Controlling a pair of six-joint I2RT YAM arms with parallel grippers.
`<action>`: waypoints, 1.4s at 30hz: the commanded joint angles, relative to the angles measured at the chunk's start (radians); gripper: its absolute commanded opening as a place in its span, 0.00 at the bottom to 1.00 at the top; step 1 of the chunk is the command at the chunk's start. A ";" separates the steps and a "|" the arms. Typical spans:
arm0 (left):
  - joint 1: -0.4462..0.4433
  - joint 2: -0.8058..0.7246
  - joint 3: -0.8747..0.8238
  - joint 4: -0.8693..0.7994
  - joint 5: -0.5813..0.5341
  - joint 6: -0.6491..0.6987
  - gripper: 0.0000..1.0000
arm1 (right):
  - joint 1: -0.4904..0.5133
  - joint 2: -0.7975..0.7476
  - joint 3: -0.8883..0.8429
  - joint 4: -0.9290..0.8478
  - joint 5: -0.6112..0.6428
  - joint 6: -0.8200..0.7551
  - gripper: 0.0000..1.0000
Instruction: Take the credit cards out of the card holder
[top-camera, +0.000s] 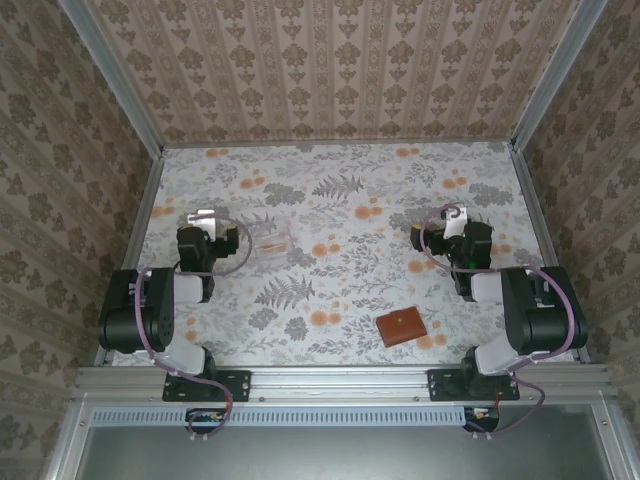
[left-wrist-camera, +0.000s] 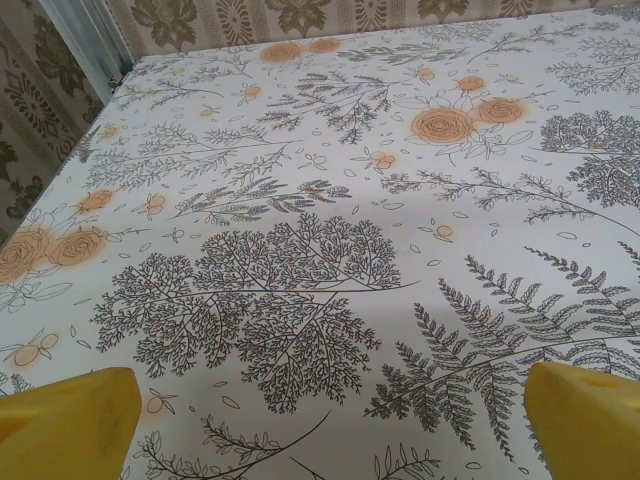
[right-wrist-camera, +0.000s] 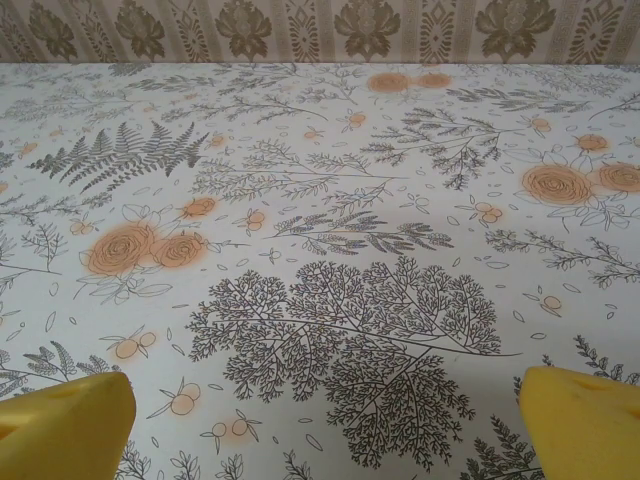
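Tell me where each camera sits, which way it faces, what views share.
Top external: above, behind the bases, looking down on the floral-print table; left arm, right arm, reddish-brown flat leather card holder.
Left wrist: on its arm, facing forward over the table; open left gripper, yellow fingertips.
Right wrist: likewise; open right gripper.
Shared: both wrist views reach the patterned wall.

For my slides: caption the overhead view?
Card holder at near right, clear box left of centre; left tool and right tool open.
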 joint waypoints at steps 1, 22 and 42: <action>0.006 -0.003 0.015 0.006 0.015 0.006 1.00 | -0.008 0.004 -0.005 0.033 -0.019 -0.007 1.00; 0.011 -0.005 0.015 0.007 0.026 0.004 1.00 | -0.006 0.002 -0.008 0.037 -0.014 -0.006 1.00; -0.196 -0.236 0.225 -0.565 -0.261 0.028 1.00 | 0.049 -0.190 0.228 -0.577 0.205 0.082 1.00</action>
